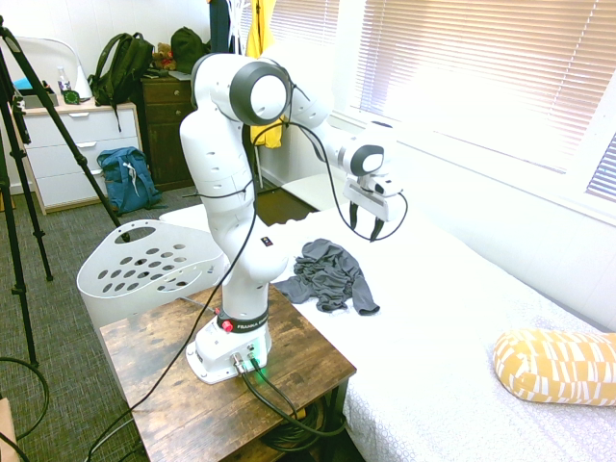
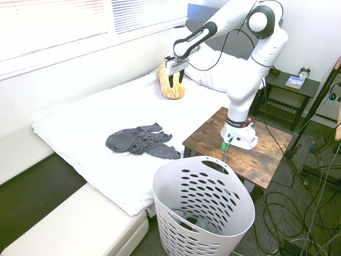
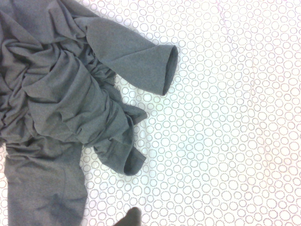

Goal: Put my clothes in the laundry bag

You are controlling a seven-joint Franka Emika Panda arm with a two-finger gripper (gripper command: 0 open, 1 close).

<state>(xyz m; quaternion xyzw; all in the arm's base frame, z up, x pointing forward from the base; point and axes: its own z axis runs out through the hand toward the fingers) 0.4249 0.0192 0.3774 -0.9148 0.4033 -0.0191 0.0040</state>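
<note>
Gripper [image 2: 175, 80] of mine hangs wide open above the bed [image 2: 80, 133]. Grey clothes [image 2: 141, 142] lie crumpled below; laundry basket [image 2: 202, 200] stands beside.

hidden: laundry basket [image 1: 144, 262] base behind table [image 1: 173, 375] | cut off: garment [image 3: 61, 117] at wrist-view edge
</note>
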